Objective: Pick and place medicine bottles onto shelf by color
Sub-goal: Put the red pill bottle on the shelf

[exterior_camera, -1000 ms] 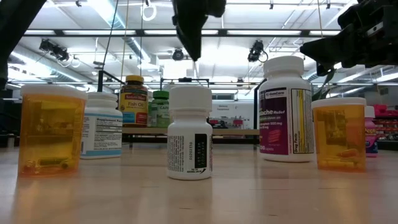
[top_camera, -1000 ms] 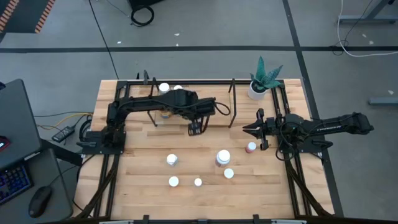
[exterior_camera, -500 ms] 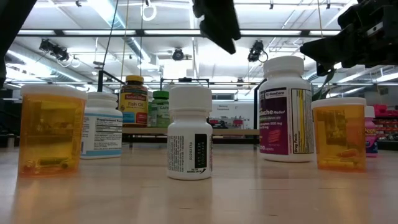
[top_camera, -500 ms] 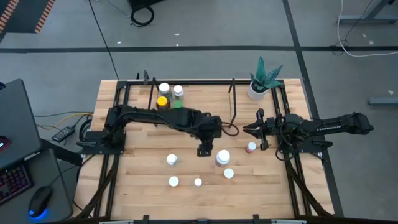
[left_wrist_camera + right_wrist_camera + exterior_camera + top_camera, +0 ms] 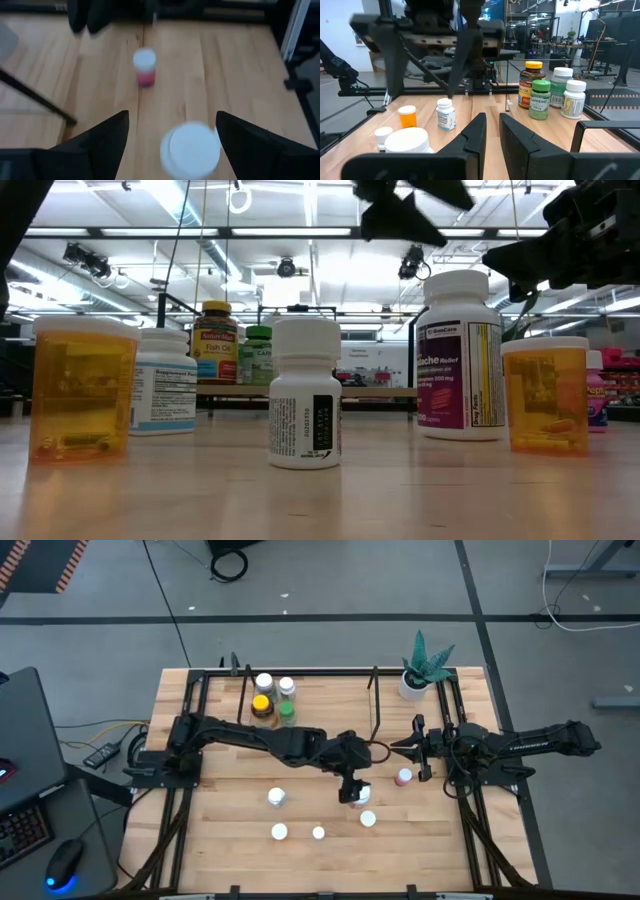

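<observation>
The left pincer (image 5: 352, 792) hangs over the middle of the tabletop (image 5: 225, 810) with its two fingers (image 5: 102, 140) spread wide and nothing between them gripped. Directly below it stands a large white-capped bottle (image 5: 190, 149), upright, its long axis vertical and its cap turned up toward the pincer; the fingers stand on either side of the cap, apart from it. A little ahead of the pincer a small pink bottle (image 5: 145, 66) with a white cap also stands upright. Behind the pincer, other white-capped bottles (image 5: 277, 797) stand on the tabletop, all upright. Well away from the pincer, on the shelf (image 5: 330, 700) at the far edge, stand four bottles, among them one with a yellow cap (image 5: 261, 705) and one with a green cap (image 5: 287, 710). The right pincer (image 5: 397, 748) waits near the pink bottle, its fingers slightly apart and empty.
</observation>
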Controlling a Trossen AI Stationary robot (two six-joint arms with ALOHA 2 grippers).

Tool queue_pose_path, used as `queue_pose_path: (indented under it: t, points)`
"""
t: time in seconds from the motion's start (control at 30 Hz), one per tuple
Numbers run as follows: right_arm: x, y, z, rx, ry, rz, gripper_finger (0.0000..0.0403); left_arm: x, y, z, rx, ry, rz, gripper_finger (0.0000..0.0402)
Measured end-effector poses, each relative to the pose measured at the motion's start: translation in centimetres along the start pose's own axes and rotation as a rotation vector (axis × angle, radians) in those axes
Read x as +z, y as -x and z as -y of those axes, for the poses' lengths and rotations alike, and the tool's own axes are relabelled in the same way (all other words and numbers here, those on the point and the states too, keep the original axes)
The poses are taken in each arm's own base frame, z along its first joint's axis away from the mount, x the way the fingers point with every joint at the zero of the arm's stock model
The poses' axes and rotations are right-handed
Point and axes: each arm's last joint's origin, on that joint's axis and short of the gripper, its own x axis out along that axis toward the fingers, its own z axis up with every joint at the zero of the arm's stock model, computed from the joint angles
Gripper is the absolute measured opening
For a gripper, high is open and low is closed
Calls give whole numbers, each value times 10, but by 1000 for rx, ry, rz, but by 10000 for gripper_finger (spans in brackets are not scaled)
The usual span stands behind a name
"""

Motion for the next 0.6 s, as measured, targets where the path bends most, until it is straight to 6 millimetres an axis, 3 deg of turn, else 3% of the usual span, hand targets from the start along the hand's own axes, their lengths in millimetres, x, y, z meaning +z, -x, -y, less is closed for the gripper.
queue_pose_path:
  t: [0.13,0.37,0.6]
  points:
    - [0,0,0,0,0,0,62,2,-6,10,1,-11,58,312]
    - [0,0,0,0,0,1,62,-18,-34,24,-4,-41,-21,357]
    - [0,0,0,0,0,0,62,-33,-53,24,-4,-45,-96,381]
